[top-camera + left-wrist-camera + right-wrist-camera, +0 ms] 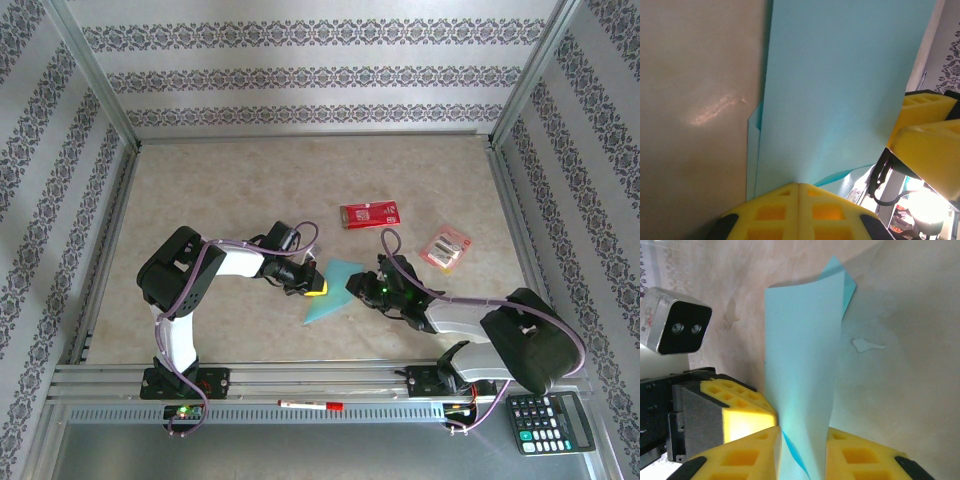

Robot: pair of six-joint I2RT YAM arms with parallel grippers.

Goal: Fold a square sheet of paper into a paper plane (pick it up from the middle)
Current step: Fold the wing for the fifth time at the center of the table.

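Two grips: my left gripper (314, 287) clamps the sheet (330, 300); right gripper (357, 285) straddles it, jaws apart.
Sheet: mid-table, red packet (370, 214) at its 1 o'clock.
Risk: I fear closing on the bowed flap creases it crooked.

1. Overhead view: found both ends of the sheet of paper (335, 292) in view, the left end effector (314, 287) at its left side, the right end effector (357, 286) at its right side. Could not judge either grip from there.
2. Left wrist view: noted the sheet of paper (840, 90) cut off by the top edge, its near end hidden behind the yellow fingers (770, 212).
3. Right wrist view: noted the sheet of paper (802, 355) running off the bottom edge between the pads (740, 460). Could not confirm pad contact.
4. Could not read print on the red packet (370, 213) or the smaller packet (445, 248): too small.
5. Could not read the calculator (548, 422) keys.
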